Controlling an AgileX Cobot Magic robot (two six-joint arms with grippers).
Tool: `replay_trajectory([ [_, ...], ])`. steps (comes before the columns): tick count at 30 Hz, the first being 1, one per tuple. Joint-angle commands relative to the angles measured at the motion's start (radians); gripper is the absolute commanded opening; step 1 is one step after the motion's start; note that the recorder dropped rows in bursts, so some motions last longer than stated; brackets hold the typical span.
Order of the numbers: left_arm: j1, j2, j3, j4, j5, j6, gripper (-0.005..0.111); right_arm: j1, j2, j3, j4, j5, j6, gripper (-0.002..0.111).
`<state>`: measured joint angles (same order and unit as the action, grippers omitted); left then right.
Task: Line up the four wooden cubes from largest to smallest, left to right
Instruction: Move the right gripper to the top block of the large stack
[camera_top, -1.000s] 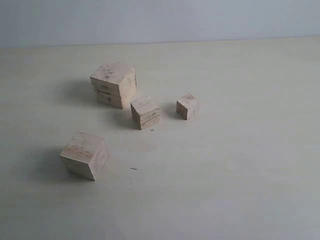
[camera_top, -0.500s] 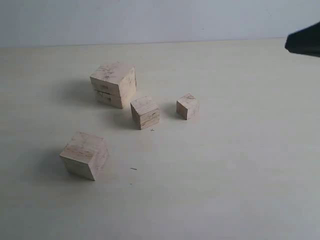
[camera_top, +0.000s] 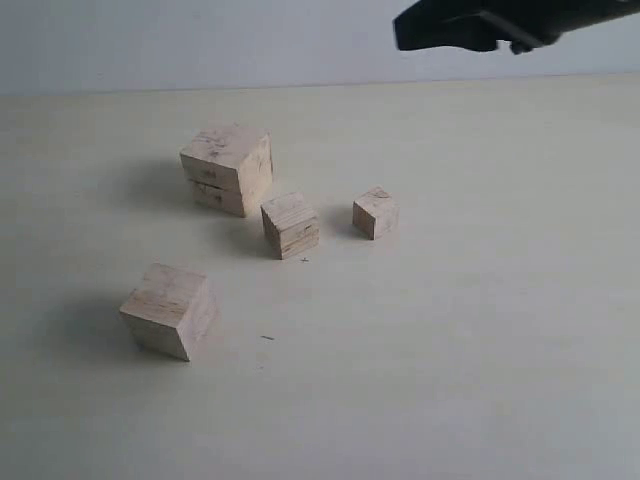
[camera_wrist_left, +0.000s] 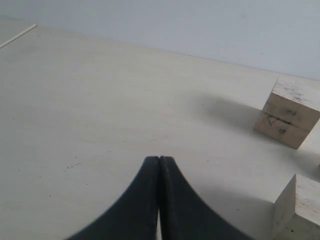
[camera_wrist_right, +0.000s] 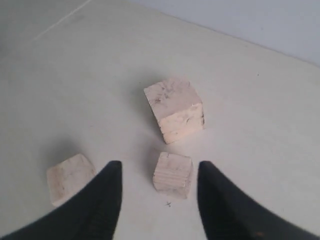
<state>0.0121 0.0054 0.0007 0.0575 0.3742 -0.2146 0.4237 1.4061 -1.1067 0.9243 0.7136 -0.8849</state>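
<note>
Four wooden cubes sit on the pale table. The largest cube (camera_top: 228, 168), with a seam and dark speckles, stands at the back left. The second-largest cube (camera_top: 168, 310) lies apart at the front left. The third cube (camera_top: 290, 224) is in the middle and the smallest cube (camera_top: 376, 212) is to its right. My right gripper (camera_top: 420, 30) hovers high above them, open and holding nothing; in its wrist view the third cube (camera_wrist_right: 173, 174) lies on the table between its fingers (camera_wrist_right: 107, 200). My left gripper (camera_wrist_left: 159, 159) is shut and empty, away from the largest cube (camera_wrist_left: 289, 117).
A small pen cross (camera_top: 304, 260) marks the table beside the third cube. A pale wall (camera_top: 200, 40) runs behind the table. The second-largest cube (camera_wrist_left: 297, 210) sits just beside the left gripper's side.
The right gripper has come into the exterior view from the right edge and travelled left along the top. The cubes have not moved.
</note>
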Motion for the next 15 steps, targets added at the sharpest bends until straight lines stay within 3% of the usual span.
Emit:
replay_trajectory([
  [1,-0.005,-0.005,-0.001,-0.001,-0.005,-0.004,0.0,0.097,0.14,-0.121,-0.098,-0.066,-0.056,0.067],
  [4,-0.005,-0.005,-0.001,-0.001,-0.005,-0.004,0.0,0.13,0.235,-0.184,-0.096,-0.098,-0.067,0.082],
  [10,-0.005,-0.005,-0.001,-0.001,-0.005,-0.004,0.0,0.17,0.41,-0.296,-0.096,-0.15,-0.11,0.098],
  [15,-0.005,-0.005,-0.001,-0.001,-0.005,-0.004,0.0,0.209,0.535,-0.417,-0.113,-0.144,-0.169,0.102],
])
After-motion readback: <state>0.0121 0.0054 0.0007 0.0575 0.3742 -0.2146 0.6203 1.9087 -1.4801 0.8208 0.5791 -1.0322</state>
